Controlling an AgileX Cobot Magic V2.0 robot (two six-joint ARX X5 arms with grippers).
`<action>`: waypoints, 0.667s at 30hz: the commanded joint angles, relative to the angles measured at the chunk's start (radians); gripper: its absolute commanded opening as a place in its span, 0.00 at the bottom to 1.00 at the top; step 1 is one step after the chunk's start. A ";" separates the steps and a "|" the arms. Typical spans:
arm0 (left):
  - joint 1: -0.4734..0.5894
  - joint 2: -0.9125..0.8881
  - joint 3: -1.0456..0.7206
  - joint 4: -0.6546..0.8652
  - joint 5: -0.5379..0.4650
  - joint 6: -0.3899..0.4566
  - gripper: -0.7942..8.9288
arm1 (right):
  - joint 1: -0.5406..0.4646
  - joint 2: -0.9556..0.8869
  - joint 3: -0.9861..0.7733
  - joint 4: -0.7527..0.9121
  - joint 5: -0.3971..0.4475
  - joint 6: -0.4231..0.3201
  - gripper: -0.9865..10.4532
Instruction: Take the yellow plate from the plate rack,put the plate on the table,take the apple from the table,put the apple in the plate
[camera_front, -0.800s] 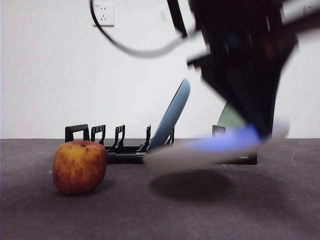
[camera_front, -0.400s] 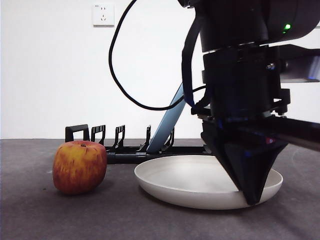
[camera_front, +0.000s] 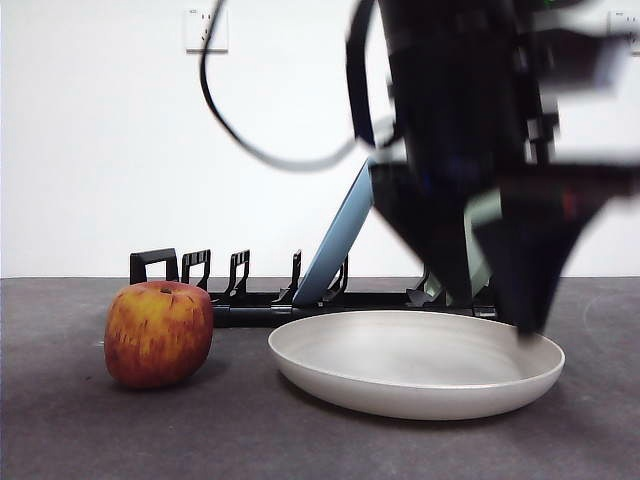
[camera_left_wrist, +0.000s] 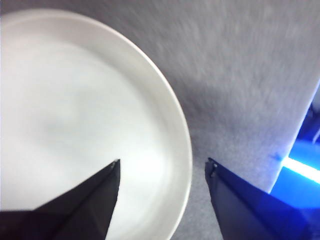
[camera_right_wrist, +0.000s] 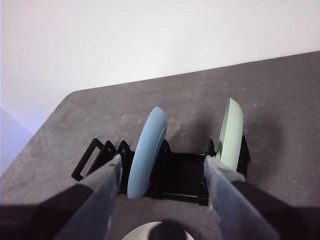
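- The large, round, shallow cream-white yellow plate (camera_front: 415, 362) lies flat on the dark grey, rough matte table (camera_front: 80, 440), just in front of the long black pronged plate rack (camera_front: 240, 290).
- The left gripper (camera_left_wrist: 162, 170) hangs over the plate's right side; its two black jaws stand apart, one above the plate's inside, one above the table beyond the rim, holding nothing.
- To do this step well, I judge it should lift straight up so neither jaw catches the low rim and drags the plate.
- The blocky red-and-yellow streaked apple (camera_front: 159, 333) sits on the table near the plate, not touching it.
- The right gripper (camera_right_wrist: 162, 167) waits high above, jaws apart and empty, looking down on the rack.
- A blue round plate (camera_right_wrist: 146, 152) and a pale green round plate (camera_right_wrist: 229, 134) stand upright in the rack; any reach for the apple should stay clear of them.
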 joint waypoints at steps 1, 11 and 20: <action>0.006 -0.082 -0.008 0.021 -0.005 -0.011 0.37 | 0.018 0.006 0.003 0.006 -0.002 -0.009 0.33; 0.144 -0.384 -0.008 0.002 -0.017 -0.021 0.37 | 0.136 0.064 0.003 0.008 -0.001 -0.034 0.34; 0.477 -0.568 -0.008 -0.087 -0.082 -0.042 0.37 | 0.321 0.150 0.004 0.015 0.000 -0.066 0.34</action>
